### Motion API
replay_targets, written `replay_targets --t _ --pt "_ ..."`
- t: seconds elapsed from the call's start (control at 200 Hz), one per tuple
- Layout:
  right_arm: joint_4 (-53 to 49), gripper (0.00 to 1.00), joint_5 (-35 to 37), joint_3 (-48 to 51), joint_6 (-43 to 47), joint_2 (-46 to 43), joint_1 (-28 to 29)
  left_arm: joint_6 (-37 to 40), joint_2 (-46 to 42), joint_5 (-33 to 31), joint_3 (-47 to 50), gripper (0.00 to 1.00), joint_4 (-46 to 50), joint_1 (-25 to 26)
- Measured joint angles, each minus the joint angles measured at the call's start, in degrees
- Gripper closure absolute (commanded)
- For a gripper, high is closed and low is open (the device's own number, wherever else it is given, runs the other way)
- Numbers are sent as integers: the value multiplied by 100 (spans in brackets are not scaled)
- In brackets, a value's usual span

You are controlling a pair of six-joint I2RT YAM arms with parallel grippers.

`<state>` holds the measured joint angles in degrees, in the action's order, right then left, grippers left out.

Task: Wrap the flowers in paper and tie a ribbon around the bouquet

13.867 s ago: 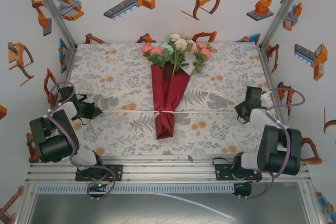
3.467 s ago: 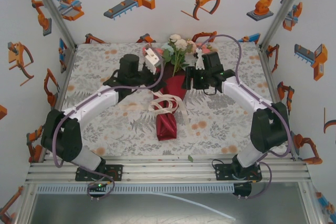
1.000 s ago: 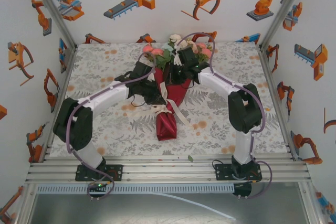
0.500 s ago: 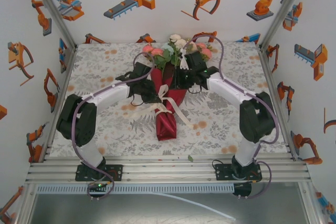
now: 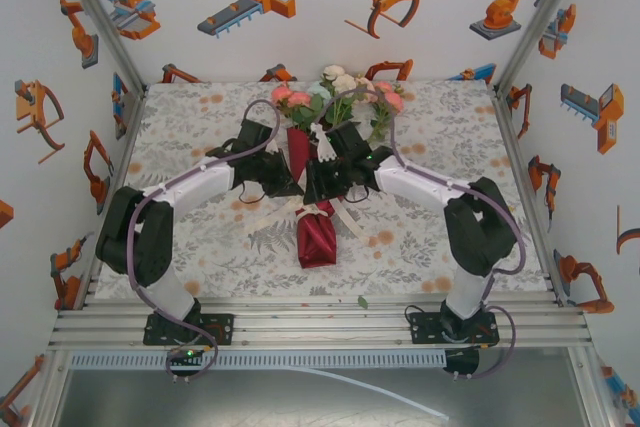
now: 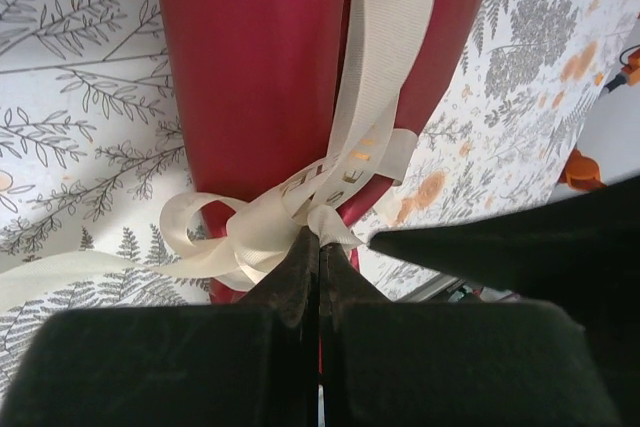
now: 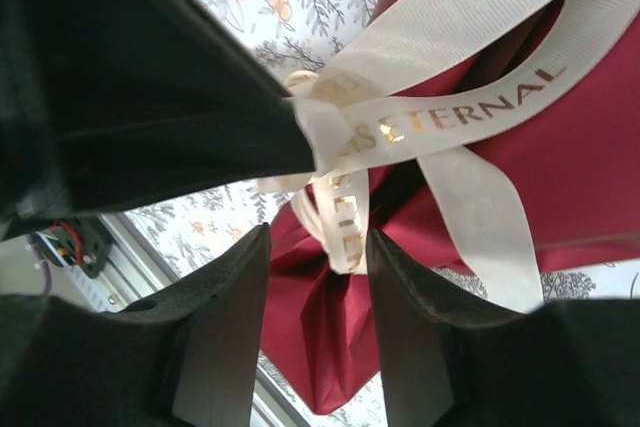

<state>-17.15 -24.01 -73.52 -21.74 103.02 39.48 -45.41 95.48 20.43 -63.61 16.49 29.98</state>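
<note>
The bouquet (image 5: 318,232) lies mid-table: a crimson paper (image 6: 250,67) cone with the flowers (image 5: 335,92) at its far end. The cream ribbon (image 6: 365,137) is knotted around the cone's narrow part, with loops and tails (image 5: 350,222) spilling over the cloth. My left gripper (image 6: 319,247) is shut on the ribbon right at the knot. My right gripper (image 7: 318,235) is open just above the knot, and a short ribbon loop (image 7: 345,212) hangs between its fingers without being pinched. From above, both grippers meet over the cone, left (image 5: 290,185) and right (image 5: 325,185).
A floral tablecloth (image 5: 200,127) covers the table. A metal rail (image 5: 320,327) runs along the near edge, with a small green leaf (image 5: 362,301) just before it. Patterned walls close in the left, right and back sides.
My right gripper has opened and come in from the right side of the table to the knot. My left gripper stays shut on the ribbon, shifted in toward the middle.
</note>
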Motion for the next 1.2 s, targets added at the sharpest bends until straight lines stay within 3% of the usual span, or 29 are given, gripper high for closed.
replay_targets --t 0.185,0.36,0.641,0.846,1.197 --pt "-127 60 -63 -96 205 251 -2 4 -160 -37 11 100 166 -42" --pt "-243 77 -140 -164 369 251 -2 2 -308 -94 15 100 197 -96" --pt "-367 73 -269 -352 492 380 -2 2 -393 -92 85 100 243 -153" --pt "-592 100 -352 -455 636 490 -2 2 -442 -31 114 100 247 -175" --pt "-568 100 -662 -573 492 428 -157 4 -424 503 334 100 225 -96"
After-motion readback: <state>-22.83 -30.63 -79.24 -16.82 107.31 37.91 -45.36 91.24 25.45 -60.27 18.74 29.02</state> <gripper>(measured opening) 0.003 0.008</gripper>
